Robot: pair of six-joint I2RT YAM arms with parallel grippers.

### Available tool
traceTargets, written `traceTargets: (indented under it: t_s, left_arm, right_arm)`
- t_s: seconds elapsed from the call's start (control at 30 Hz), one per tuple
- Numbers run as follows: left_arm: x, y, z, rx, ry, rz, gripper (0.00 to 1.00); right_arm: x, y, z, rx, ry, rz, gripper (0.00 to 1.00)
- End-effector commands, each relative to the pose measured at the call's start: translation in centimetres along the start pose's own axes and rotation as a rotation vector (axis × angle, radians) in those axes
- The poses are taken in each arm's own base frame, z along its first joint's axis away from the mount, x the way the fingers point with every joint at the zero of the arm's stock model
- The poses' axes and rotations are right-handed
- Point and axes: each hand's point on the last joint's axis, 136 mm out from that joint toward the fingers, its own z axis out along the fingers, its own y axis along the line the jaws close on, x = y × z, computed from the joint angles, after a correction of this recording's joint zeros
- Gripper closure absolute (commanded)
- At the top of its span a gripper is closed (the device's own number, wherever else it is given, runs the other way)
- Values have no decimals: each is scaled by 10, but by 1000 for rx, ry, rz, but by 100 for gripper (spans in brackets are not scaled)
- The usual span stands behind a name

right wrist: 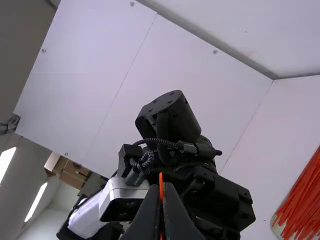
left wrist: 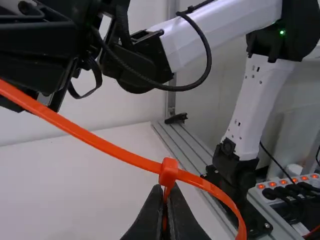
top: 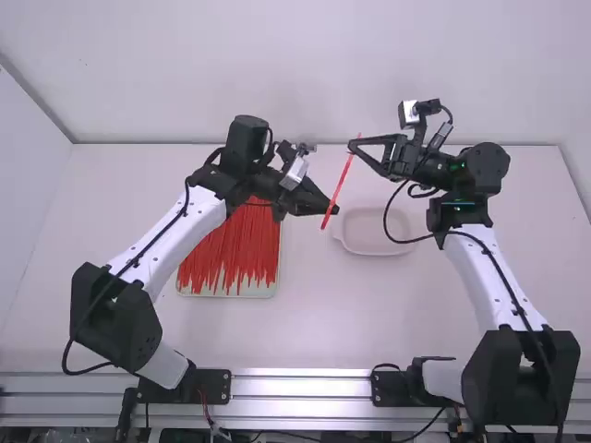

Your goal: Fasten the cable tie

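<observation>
A single red cable tie hangs slanted in the air above the table's middle, between the two grippers. My left gripper is shut on its lower end. In the left wrist view the left gripper pinches the strap just below the tie's square head, and the orange strap runs off towards the right arm's black gripper. My right gripper is shut on the tie's upper end. In the right wrist view the right gripper clamps the thin orange strap, with the left arm's wrist beyond.
A pile of several red cable ties lies on a white tray under the left arm. A shallow white dish sits below the held tie, at the right arm's side. The ties' tips appear in the right wrist view.
</observation>
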Motion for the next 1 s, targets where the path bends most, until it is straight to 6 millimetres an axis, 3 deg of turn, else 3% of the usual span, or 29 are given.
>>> traceTargets:
  t_s: [0.0,0.2,0.43,0.8,0.97]
  left_arm:
    - [-10,-3,0,-12,6,34,98]
    - [7,5,-1,-63,42,5,98]
    - [32,8,-4,-102,70,-57,98]
    - [64,7,-5,-141,109,-131,98]
    - [68,6,-5,-141,108,-135,98]
  right_arm:
    - [-1,16,0,-14,10,-37,100]
    - [-4,22,0,-27,-7,-40,100]
    - [-14,37,-15,-48,-49,-70,100]
    - [-22,45,-25,-56,-95,-87,100]
    - [-21,45,-24,-56,-88,-116,97]
